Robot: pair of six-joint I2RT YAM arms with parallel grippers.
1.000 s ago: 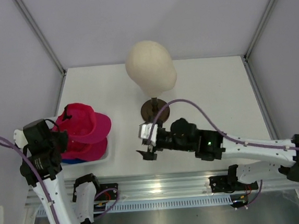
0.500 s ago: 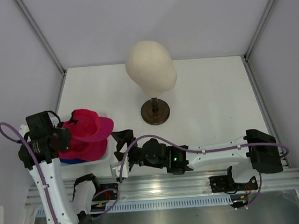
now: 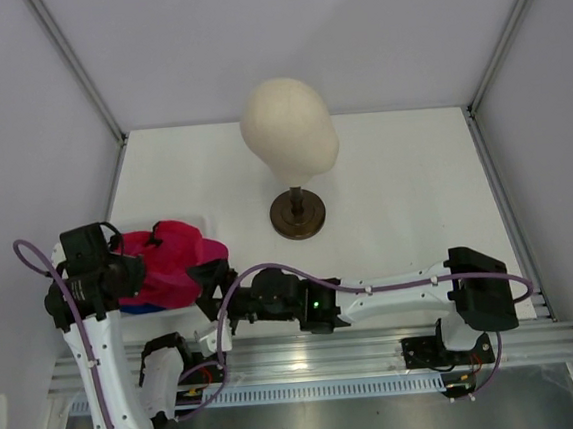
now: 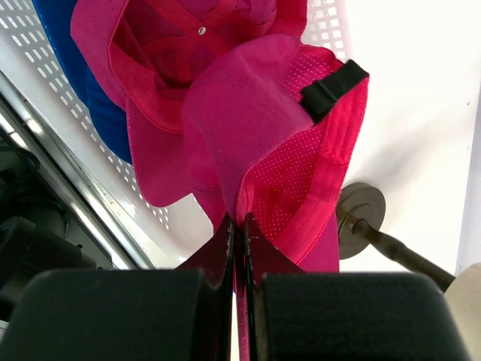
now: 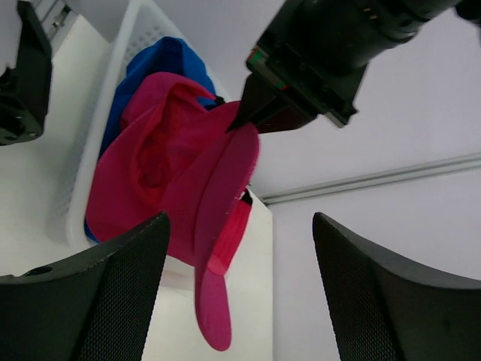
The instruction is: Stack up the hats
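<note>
My left gripper is shut on the fabric of a magenta-pink cap and holds it hanging over the white mesh basket. Under it in the basket lie another pink cap and a royal blue cap. In the top view the held cap sits between my left gripper and my right gripper. My right gripper is open and empty, facing the held cap, whose brim hangs between the jaws without touching them.
The cream mannequin head on its brown stand is at the table's back centre. The basket stands at the front left, close to the left wall and the front rail.
My right arm has swung left from the table's middle to the basket's right side. My left gripper has shifted right and lower with the pink cap.
</note>
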